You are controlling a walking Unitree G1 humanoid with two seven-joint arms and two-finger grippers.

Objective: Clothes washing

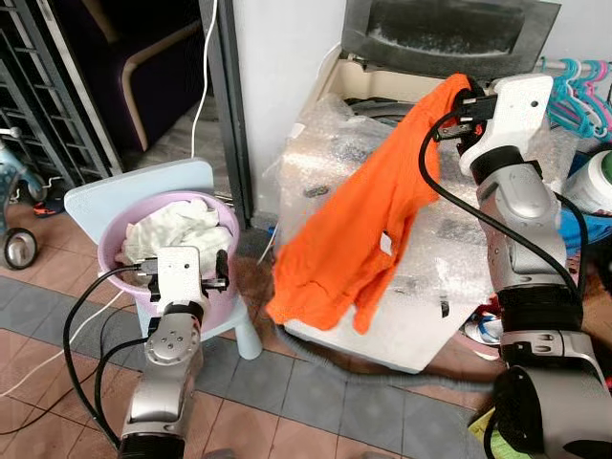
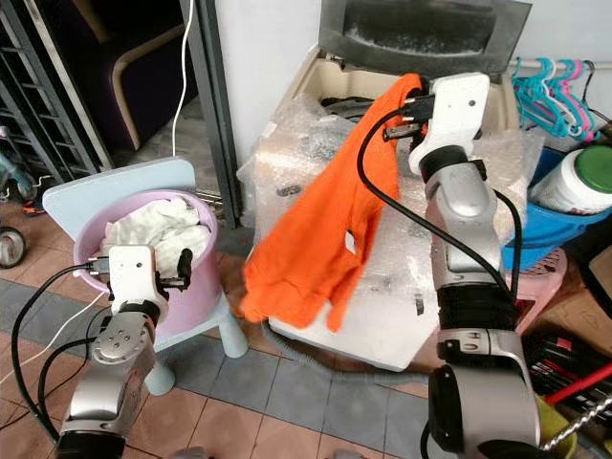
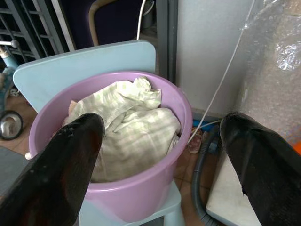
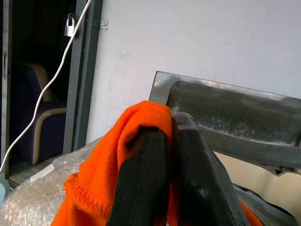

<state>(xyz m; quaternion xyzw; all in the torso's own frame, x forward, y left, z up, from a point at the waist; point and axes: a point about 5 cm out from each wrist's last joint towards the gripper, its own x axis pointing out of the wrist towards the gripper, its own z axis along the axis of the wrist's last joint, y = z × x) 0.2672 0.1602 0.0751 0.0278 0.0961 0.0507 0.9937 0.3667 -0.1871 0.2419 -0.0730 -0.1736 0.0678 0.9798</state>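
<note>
Right gripper [image 4: 171,183] raised over the back of the washing machine [image 1: 402,316], fingers pressed together on a fold of the orange shirt [image 1: 359,229]; cloth wraps over the left-hand finger in the right wrist view and is pinched between the two. The shirt hangs from that grip, draped down across the machine's top and front, lower hem loose below the front edge, clear of the floor. Machine body is wrapped in bubble wrap [image 1: 320,143]; its lid [image 1: 449,33] stands open and upright against the white wall [image 4: 211,42], with the dark drum opening just behind the held cloth. Left gripper [image 3: 160,155] held low in front of the pink bucket [image 3: 136,197], fingers [image 3: 56,169] spread wide with nothing between them; it is near the bucket rim but not touching the contents. Bucket sits on a pale blue chair [image 1: 124,191] to the left of the machine and holds a heap of pale, whitish cloth [image 3: 127,127], filling it to about rim level. A grey hose [image 3: 200,188] runs along the floor between chair and machine. A white cable [image 4: 47,103] hangs down beside the dark door frame [image 1: 225,96]. To the right of the machine: teal and pink hangers [image 1: 579,91] and a white jar with a green lid [image 2: 574,182] in a blue tub. Floor is reddish and grey tile [image 1: 277,402].
</note>
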